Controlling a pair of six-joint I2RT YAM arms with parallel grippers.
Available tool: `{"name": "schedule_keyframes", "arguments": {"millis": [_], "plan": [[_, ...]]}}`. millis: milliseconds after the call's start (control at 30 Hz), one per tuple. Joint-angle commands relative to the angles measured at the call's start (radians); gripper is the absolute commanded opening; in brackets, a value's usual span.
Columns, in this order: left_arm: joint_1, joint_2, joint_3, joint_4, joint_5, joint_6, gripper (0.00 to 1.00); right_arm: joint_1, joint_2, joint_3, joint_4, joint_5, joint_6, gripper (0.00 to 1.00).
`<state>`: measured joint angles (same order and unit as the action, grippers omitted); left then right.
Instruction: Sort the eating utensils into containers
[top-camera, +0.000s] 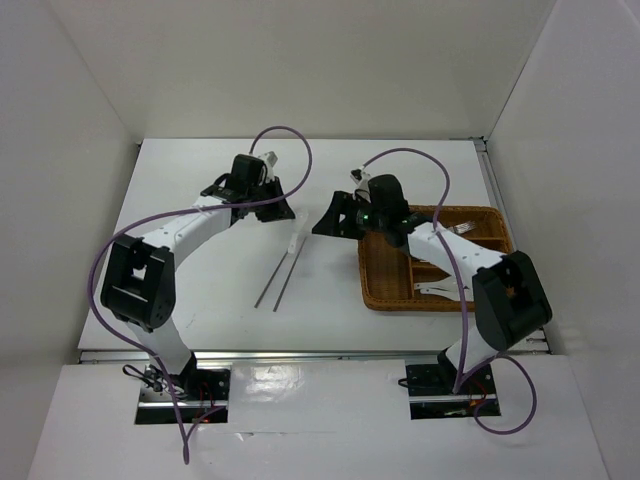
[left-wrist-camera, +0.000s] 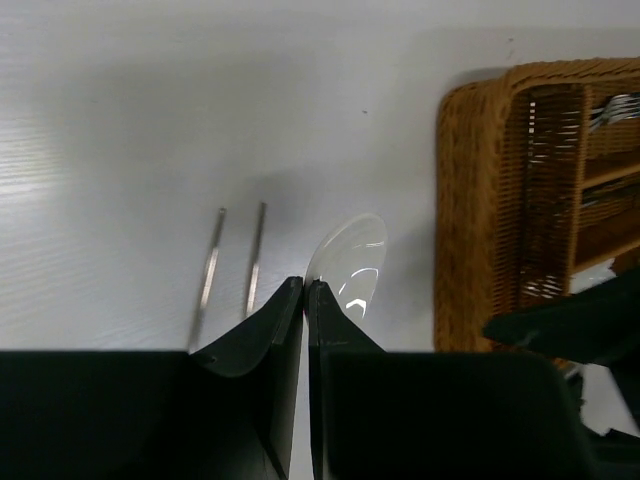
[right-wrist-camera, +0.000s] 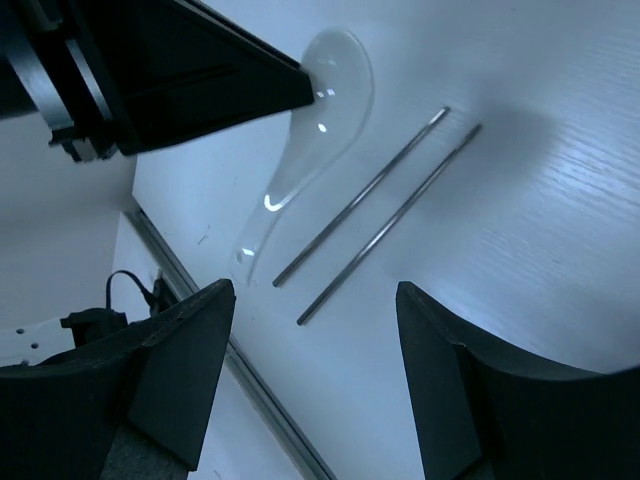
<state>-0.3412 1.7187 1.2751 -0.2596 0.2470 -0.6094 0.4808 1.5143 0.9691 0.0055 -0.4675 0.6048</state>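
Left fingers (left-wrist-camera: 283, 312) pressed together at the white spoon (left-wrist-camera: 350, 262) (two chopsticks (left-wrist-camera: 256, 258) beside it); right fingers (right-wrist-camera: 195, 345) spread apart.

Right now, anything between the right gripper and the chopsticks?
Nothing visible. The right gripper hangs open above the two chopsticks, which lie bare on the table. The white spoon is held in the air beside them, not across them, with the shut left gripper at its bowl end.
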Motion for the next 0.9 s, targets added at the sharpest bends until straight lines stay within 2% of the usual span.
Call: {"name": "schedule_keyframes", "arguments": {"millis": [0, 133, 433, 600, 667, 733, 767, 867], "plan": [[-0.039, 0.002, 0.059, 0.034, 0.002, -0.114, 0.11, 0.021, 0.049, 0.089, 0.085, -0.071, -0.023, 0.74], [-0.084, 0.002, 0.07, 0.01, -0.045, -0.168, 0.11, 0.041, 0.093, 0.123, 0.076, -0.071, -0.033, 0.74], [-0.093, -0.007, 0.07, -0.012, -0.101, -0.251, 0.11, 0.059, 0.184, 0.186, 0.03, -0.08, -0.033, 0.75], [-0.093, -0.007, 0.07, -0.012, -0.091, -0.262, 0.11, 0.068, 0.205, 0.206, 0.019, -0.08, -0.042, 0.7], [-0.093, -0.007, 0.07, -0.012, -0.091, -0.273, 0.11, 0.068, 0.215, 0.206, 0.019, -0.091, -0.042, 0.58], [-0.093, 0.002, 0.07, -0.003, -0.091, -0.273, 0.11, 0.068, 0.215, 0.215, 0.019, -0.091, -0.042, 0.52], [-0.093, 0.002, 0.07, -0.003, -0.078, -0.273, 0.11, 0.068, 0.215, 0.215, 0.019, -0.091, -0.042, 0.42], [-0.093, 0.002, 0.07, 0.023, -0.054, -0.273, 0.11, 0.068, 0.225, 0.235, -0.008, -0.091, -0.051, 0.25]]}}
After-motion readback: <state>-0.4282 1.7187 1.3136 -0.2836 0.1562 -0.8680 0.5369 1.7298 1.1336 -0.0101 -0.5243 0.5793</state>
